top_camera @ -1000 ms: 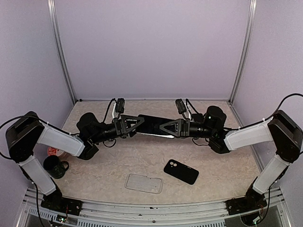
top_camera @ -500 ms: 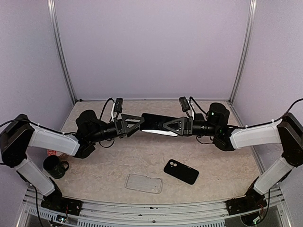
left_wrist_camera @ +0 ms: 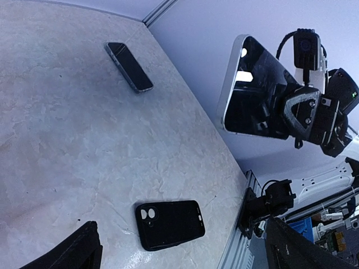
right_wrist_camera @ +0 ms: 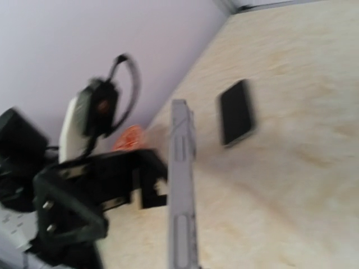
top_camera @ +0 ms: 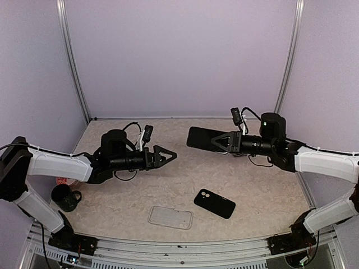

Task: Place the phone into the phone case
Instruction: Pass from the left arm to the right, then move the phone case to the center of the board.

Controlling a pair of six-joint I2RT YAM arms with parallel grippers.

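Table (top_camera: 140, 196): marbled beige top, matte.
Mug (top_camera: 65, 197): dark, upright, at the near-left side, handle turned right.
Round item (top_camera: 63, 180): red-orange and white, just behind the mug, partly hidden; kind not legible.
Flat slab (top_camera: 170, 217): rounded corners, lying flat near the front edge; pale grey from above.
Walls (top_camera: 179, 56): plain lilac, three sides.
Posts (top_camera: 73, 61): metal, at the back corners.
Rail (top_camera: 185, 249): metal, along the front edge.

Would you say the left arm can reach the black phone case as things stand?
Probably yes: the left end effector is open and empty, and the black phone case lies uncovered on the table, nothing between them.
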